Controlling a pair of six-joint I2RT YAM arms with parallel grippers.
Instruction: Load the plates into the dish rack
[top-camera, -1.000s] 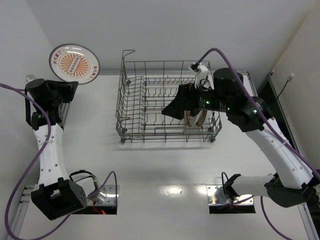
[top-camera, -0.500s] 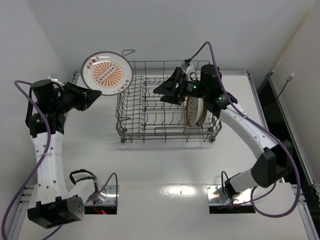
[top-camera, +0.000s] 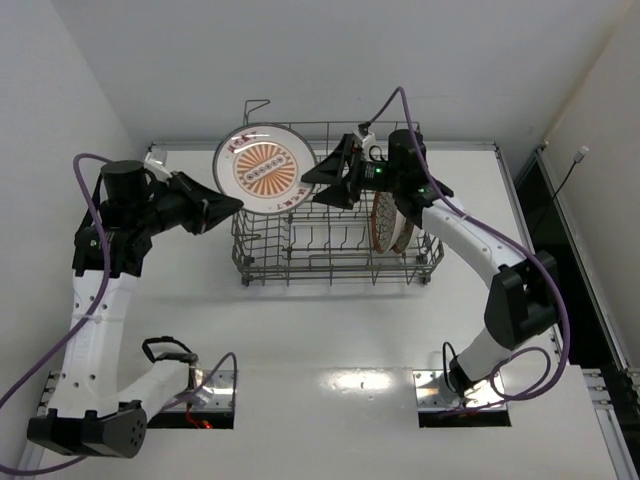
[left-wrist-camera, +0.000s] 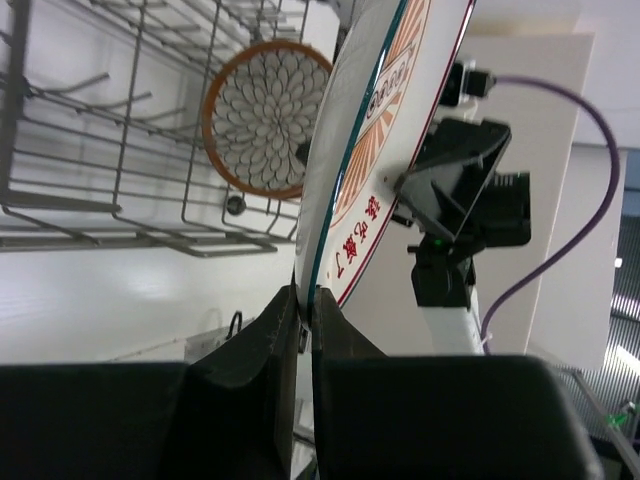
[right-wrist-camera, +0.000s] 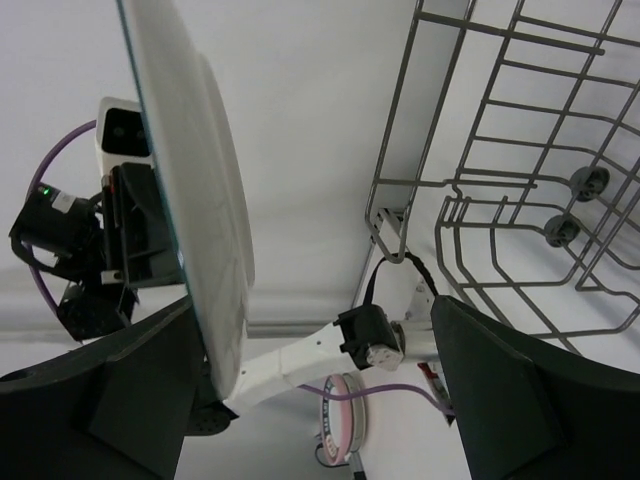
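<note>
Above white table (top-camera: 330, 330), left fingers (left-wrist-camera: 250, 350) pinch sunburst plate (top-camera: 265, 168); right fingers (right-wrist-camera: 130, 390) spread, racked plates (top-camera: 385, 228) half-hidden.

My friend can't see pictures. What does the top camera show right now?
The left gripper holds the orange sunburst plate by its rim at the left end of the dish rack. The open right gripper hovers beside it, and a brown-rimmed plate stands on edge inside the rack.

Bright, even overhead light, glare on the glossy white table (top-camera: 345, 381), faint shadow under the dish rack (top-camera: 238, 216).
</note>
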